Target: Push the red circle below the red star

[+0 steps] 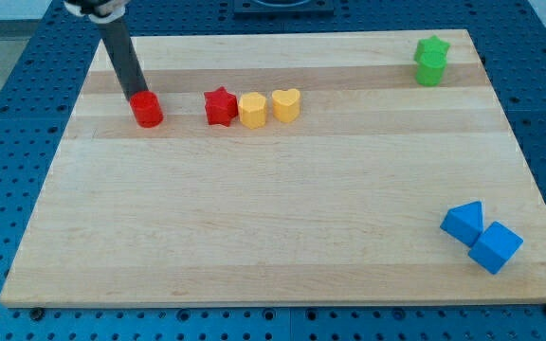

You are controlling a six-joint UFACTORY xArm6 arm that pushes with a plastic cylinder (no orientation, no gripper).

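Pale wooden board [254, 237], smooth grain.
My tip [136, 97] touches the red circle [147, 110], left of the red star [220, 106]; no jaws exist.

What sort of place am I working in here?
Likely a robotics lab bench: a wooden board lies on a blue perforated table, with small coloured blocks like the red circle and red star. My tip sits at the circle's upper-left edge.

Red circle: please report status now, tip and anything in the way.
My tip at the red circle, its upper-left edge. Circle sits left of the red star, apart, not below yet. Nothing in the way below the star.
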